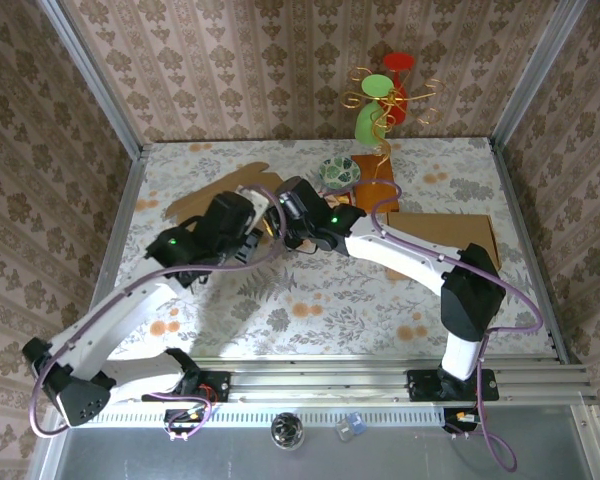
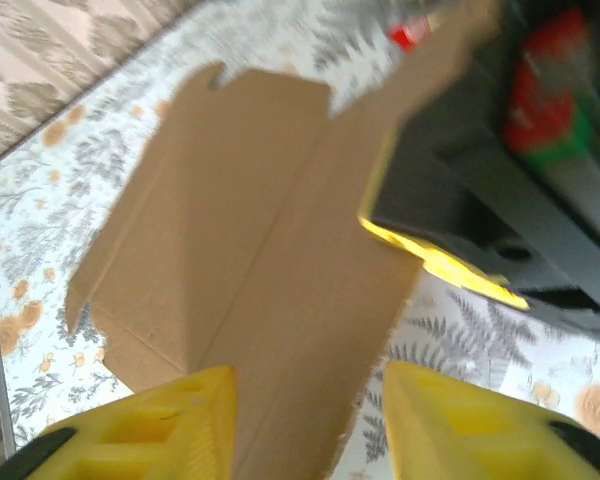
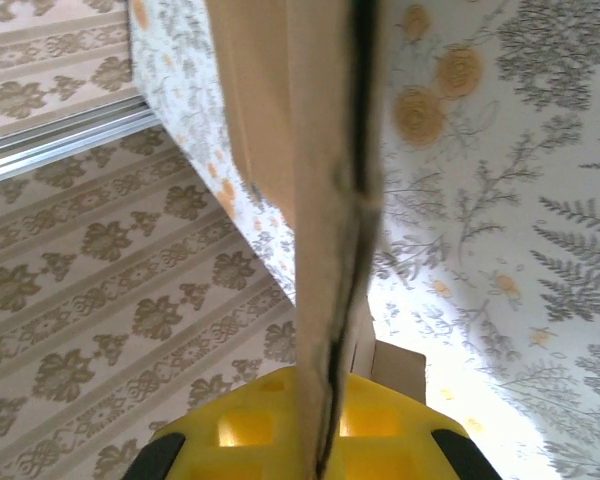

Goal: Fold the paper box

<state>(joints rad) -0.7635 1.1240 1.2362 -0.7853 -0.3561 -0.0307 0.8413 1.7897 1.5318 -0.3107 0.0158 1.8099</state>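
The brown paper box (image 1: pixel 212 196) lies partly unfolded on the flowered table at the back left, with both grippers meeting over its right end. In the left wrist view one of its panels (image 2: pixel 240 230) rises between my left gripper's (image 2: pixel 310 405) yellow fingers (image 2: pixel 180 425), which stand apart with a gap on the right side. My right gripper (image 3: pixel 325 405) is shut on a doubled cardboard flap (image 3: pixel 325 150) seen edge-on. From above, the left gripper (image 1: pixel 248 238) sits just left of the right gripper (image 1: pixel 288 218).
A second flat brown cardboard piece (image 1: pixel 442 238) lies at the right under the right arm. A patterned bowl (image 1: pixel 338 172), an orange block (image 1: pixel 375 168) and a wire stand with green and red shapes (image 1: pixel 385 95) stand at the back. Patterned walls enclose the table.
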